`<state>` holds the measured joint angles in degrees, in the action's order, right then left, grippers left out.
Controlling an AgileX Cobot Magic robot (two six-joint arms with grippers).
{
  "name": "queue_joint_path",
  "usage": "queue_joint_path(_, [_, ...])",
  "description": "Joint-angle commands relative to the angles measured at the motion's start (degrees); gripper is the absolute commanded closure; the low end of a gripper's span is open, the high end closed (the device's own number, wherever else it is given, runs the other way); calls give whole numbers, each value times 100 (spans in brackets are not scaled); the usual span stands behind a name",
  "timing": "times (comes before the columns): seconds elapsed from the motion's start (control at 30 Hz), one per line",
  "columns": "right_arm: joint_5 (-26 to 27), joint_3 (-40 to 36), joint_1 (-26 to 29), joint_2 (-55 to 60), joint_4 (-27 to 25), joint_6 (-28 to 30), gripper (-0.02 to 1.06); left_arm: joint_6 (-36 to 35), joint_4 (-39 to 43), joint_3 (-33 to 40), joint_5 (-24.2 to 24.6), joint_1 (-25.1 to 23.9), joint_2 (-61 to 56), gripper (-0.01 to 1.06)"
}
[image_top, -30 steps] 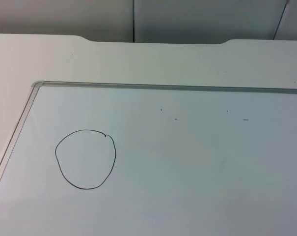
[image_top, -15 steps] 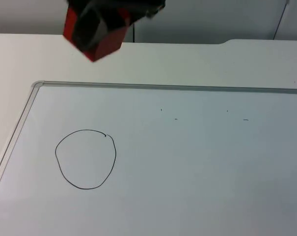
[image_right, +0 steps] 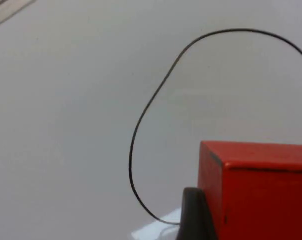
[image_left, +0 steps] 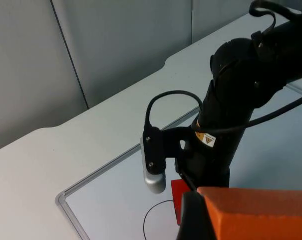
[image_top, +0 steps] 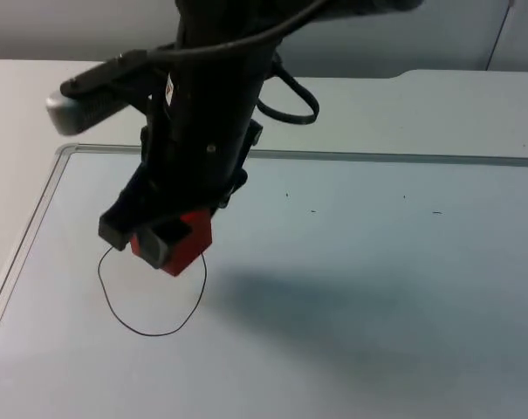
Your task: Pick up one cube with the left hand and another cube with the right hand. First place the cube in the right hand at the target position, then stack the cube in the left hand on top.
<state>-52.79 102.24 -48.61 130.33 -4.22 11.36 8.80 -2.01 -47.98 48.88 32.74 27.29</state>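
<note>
Top view: red cube (image_top: 181,242) clamped between right gripper (image_top: 152,237) fingers, above upper edge of drawn circle (image_top: 150,301) on whiteboard (image_top: 377,288). Left wrist view: orange cube (image_left: 260,214) clamped by left gripper (image_left: 200,220) fingers, high over table (image_left: 51,165).

Lab/office bench, white table (image_top: 438,105), whiteboard (image_top: 377,288), grey partition wall (image_top: 377,35)

Overhead and wrist views, shared circle (image_top: 152,284)

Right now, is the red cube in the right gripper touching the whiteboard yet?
Cannot tell. In the top view the right gripper holds the red cube at the drawn circle's upper edge, but no view shows its underside against the whiteboard.
</note>
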Motion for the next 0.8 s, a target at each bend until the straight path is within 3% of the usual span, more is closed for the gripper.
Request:
queue_joint_path(0.0, [-10,56,-52,24,48,-41,105,-38,-44,7,-96,-8,-31,105])
queue_joint_path(0.33, [250,56,-253,340,422,-51,105,-38,-81,7,-96,-8,-31,105])
queue_joint_path(0.77, [874,56,-314,444,454,-100,105,-38,-119,238,-102,-8,-31,105])
